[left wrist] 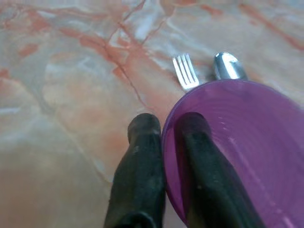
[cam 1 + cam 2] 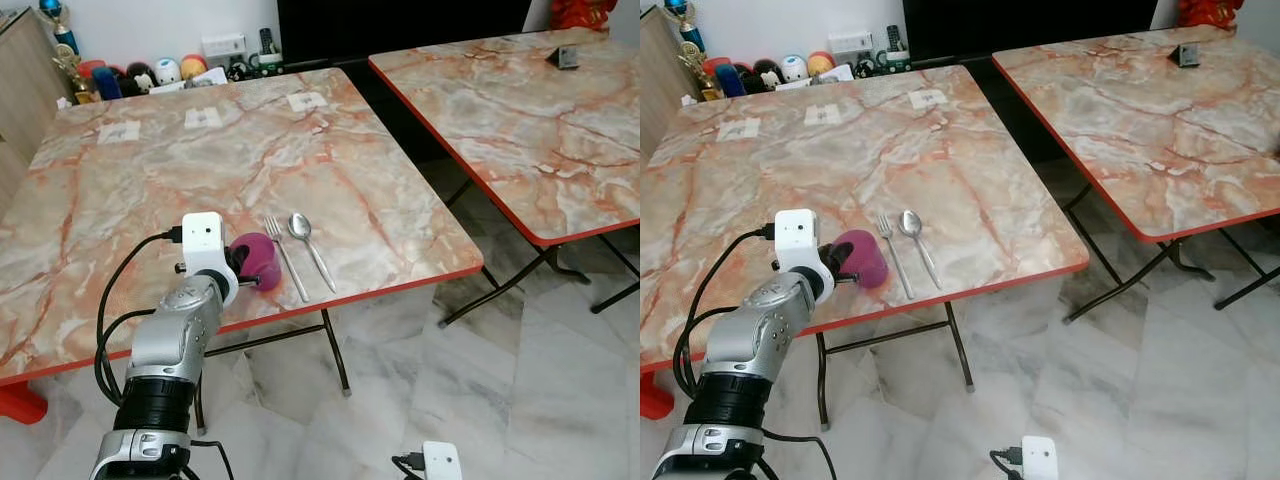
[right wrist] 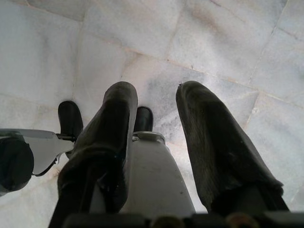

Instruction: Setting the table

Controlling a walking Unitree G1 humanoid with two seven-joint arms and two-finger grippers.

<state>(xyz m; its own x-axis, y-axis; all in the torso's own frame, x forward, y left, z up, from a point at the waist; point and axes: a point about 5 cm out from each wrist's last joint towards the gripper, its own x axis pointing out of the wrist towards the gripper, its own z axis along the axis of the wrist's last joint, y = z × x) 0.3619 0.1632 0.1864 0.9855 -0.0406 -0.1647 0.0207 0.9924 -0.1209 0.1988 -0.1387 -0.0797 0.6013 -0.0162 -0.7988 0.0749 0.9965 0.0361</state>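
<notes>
A purple plastic cup (image 2: 258,260) lies tipped near the front edge of the marble table (image 2: 150,190), just left of a fork (image 2: 285,255) and a spoon (image 2: 308,245). My left gripper (image 1: 164,124) is shut on the cup's rim (image 1: 228,142), one finger inside and one outside. In the left wrist view the fork tines (image 1: 185,71) and spoon bowl (image 1: 228,65) lie just beyond the cup. My right gripper (image 3: 156,97) hangs open over the floor with nothing between its fingers.
A second marble table (image 2: 530,120) stands to the right with a small dark object (image 2: 567,57) on it. Toys and trophies (image 2: 130,75) line the wall behind. Folding table legs (image 2: 335,350) and white tiled floor (image 2: 480,400) lie below.
</notes>
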